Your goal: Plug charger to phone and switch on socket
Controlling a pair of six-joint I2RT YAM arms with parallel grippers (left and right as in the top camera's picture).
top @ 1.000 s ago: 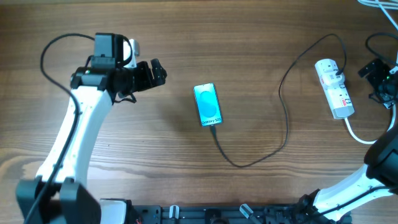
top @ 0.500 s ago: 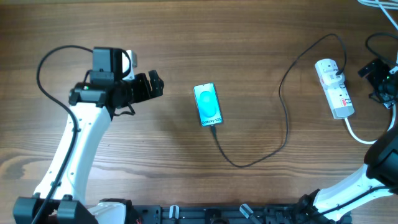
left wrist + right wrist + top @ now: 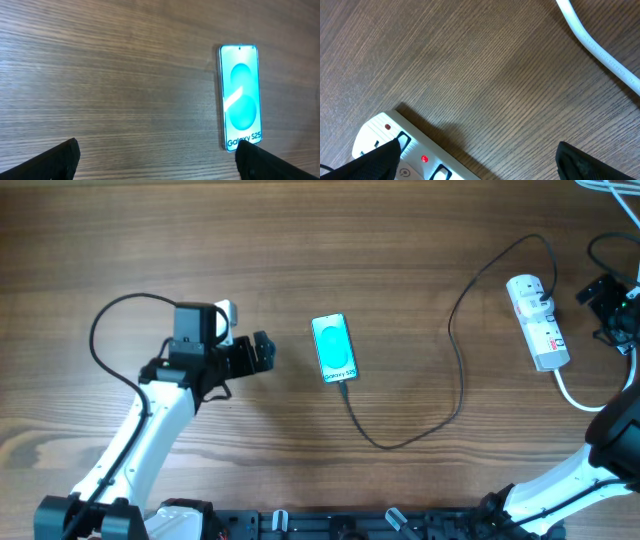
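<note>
The phone [image 3: 334, 348] lies flat mid-table, teal screen up; it also shows in the left wrist view [image 3: 241, 97]. The black charger cable [image 3: 455, 395] runs from the phone's near end in a loop to a plug [image 3: 541, 302] seated in the white socket [image 3: 537, 322]. My left gripper [image 3: 262, 352] is open and empty, just left of the phone, fingers [image 3: 55, 160] wide apart. My right gripper [image 3: 603, 308] is open and empty, just right of the socket. In the right wrist view the socket [image 3: 415, 150] shows a lit red mark [image 3: 424, 159].
The socket's thick white lead [image 3: 568, 392] curves toward the front right and crosses the right wrist view [image 3: 600, 50]. More cables lie at the far right edge [image 3: 610, 250]. A black rail [image 3: 350, 525] runs along the front edge.
My left arm has swung toward the front and right, bringing its open gripper closer to the phone. The right arm, phone, cable and socket have not moved.
</note>
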